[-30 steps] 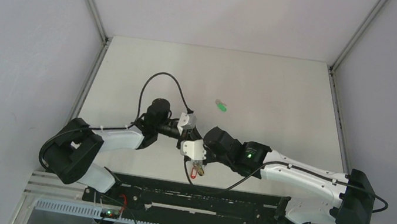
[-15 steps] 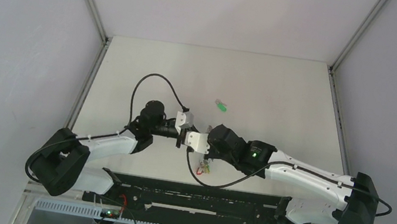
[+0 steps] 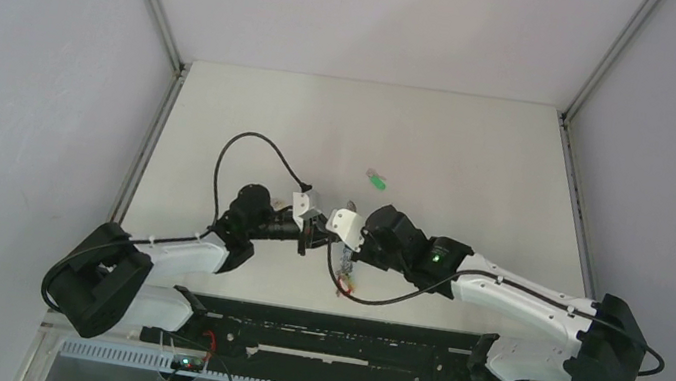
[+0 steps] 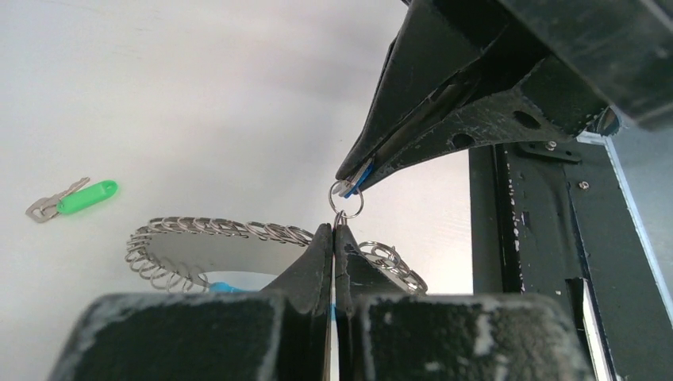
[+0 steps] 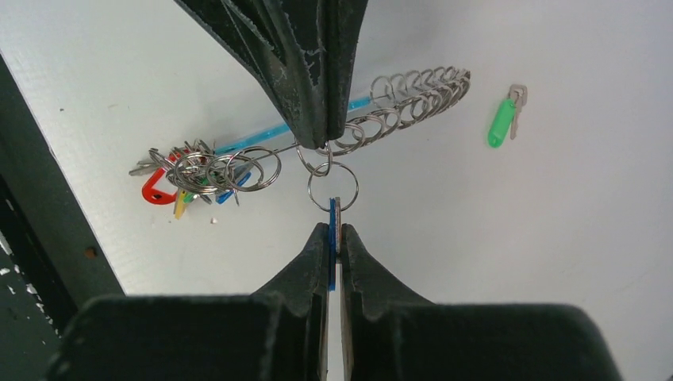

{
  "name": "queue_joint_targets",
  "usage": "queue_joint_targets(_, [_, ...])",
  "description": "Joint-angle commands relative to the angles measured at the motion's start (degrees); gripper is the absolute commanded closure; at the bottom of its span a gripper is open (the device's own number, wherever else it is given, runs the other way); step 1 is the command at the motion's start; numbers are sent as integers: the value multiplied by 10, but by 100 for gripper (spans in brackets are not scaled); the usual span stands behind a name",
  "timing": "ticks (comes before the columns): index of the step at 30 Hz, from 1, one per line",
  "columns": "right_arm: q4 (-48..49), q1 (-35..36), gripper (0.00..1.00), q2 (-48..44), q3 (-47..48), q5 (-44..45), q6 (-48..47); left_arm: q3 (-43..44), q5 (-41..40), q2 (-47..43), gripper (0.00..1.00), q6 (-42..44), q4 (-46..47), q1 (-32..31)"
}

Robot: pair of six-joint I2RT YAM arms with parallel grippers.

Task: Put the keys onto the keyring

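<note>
Both my claws are pinched tight, meeting tip to tip above the keyring.

My left claw (image 4: 333, 230) is clamped on one small wire loop of the keyring (image 4: 230, 229). The rest of the ring hangs in the air from that claw, reaching both nearer and farther than my tips, with its turquoise sleeve (image 5: 254, 136) and its bunch of red, yellow and blue tags (image 5: 182, 178) at the near end. My right claw (image 5: 335, 230) is closed on the blue key (image 5: 332, 213), held edge-on. The key's split ring (image 5: 333, 186) overlaps the loop at my left tips; I cannot tell whether it is threaded. The green key (image 5: 501, 121) lies flat, farther off and slightly right.
</note>
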Motion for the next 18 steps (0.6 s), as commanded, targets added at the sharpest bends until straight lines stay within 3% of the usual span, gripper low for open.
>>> queue_joint_targets(1, [-13,-16,100,-5,-12,10,29,-19,-47,-9,100,-24,54,5])
queue_joint_targets(10, [-10,-15,100,32,-13,-4,34,-39,-68,15,100,-49,111,1])
queue_joint_targets(18, [-15,-5,100,0,17,31,2,-47,-67,14,100,-59,133,0])
